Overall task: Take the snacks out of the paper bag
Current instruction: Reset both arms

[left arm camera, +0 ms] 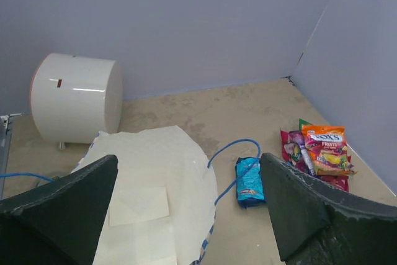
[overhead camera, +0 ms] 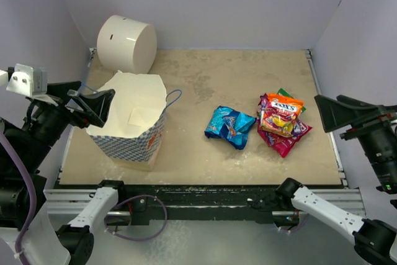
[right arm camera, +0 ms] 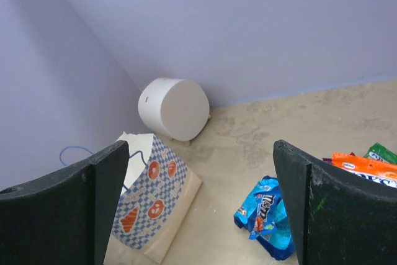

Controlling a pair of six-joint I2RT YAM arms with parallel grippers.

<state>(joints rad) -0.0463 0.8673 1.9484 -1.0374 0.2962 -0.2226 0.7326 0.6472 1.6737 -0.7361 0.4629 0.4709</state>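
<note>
The snacks are out on the table (overhead camera: 205, 85). A blue packet (overhead camera: 230, 126) lies near the middle, and just right of it sits a pile (overhead camera: 282, 119) of orange, magenta and green packets. The paper bag (overhead camera: 141, 144) stands at the left, well apart from them, mouth up, with a blue cord handle (overhead camera: 175, 96) looping off its right rim.

The left gripper (overhead camera: 98, 105) hangs high above and short of the bag, jaws spread wide and holding nothing. It is much the nearer arm if the bag needs another reach, which would go down and to the right into the mouth. The right gripper (right arm camera: 201, 147), also spread and empty, sits at the right edge, clear of the pile.

Inside the bag only cream paper and a flat square fold show. Its near inner corners are hidden by the rim, so it is probably empty but not certainly. A white cylinder (overhead camera: 127, 43) lies at the far left.
</note>
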